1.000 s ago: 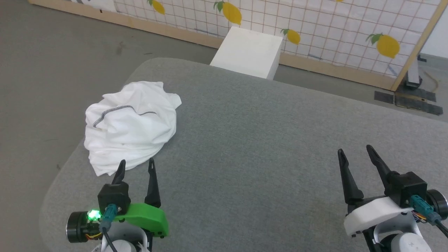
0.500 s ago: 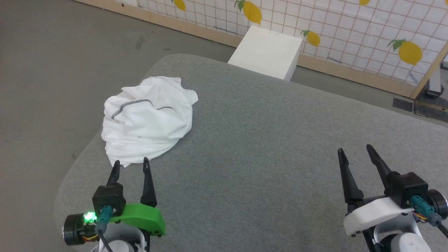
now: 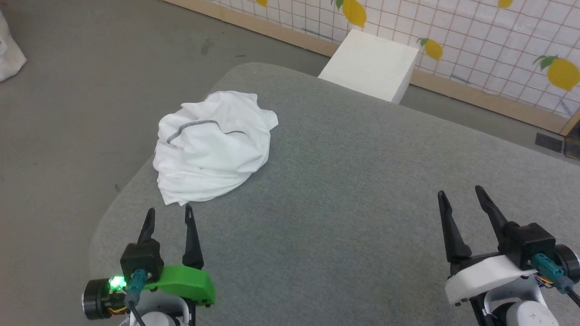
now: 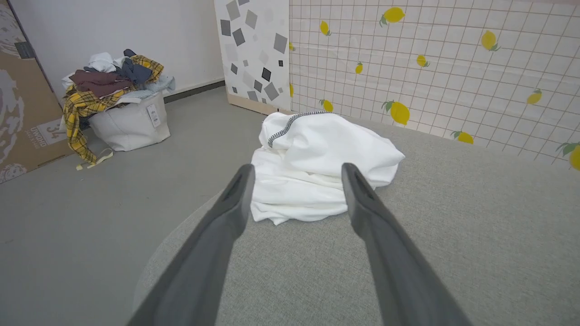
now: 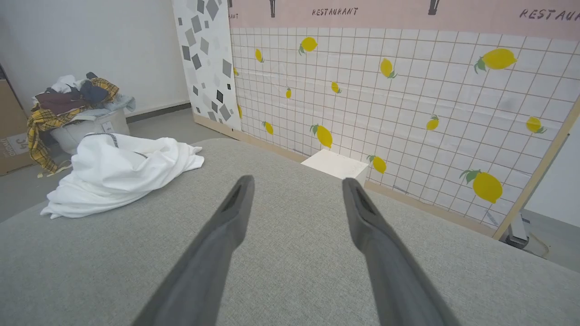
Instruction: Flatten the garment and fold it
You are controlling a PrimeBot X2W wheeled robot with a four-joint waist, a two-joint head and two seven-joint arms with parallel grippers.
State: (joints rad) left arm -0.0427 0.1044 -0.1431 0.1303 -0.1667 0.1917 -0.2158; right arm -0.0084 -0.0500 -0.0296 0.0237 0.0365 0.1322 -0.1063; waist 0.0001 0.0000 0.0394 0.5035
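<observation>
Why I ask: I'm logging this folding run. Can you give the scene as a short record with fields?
shirt: white, crumpled heap, pad's far left corner
pad: grey fabric, rounded corners
left tool: open, holding nothing, by shirt's near edge
right tool: open, holding nothing, over pad
box: white, on floor beyond pad
bag: heaped clothes, on floor

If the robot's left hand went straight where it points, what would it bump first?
Probably the shirt. The open left hand points at its near edge, a strip of bare table between them. Height is hard to tell, so it might skim the top.
</observation>
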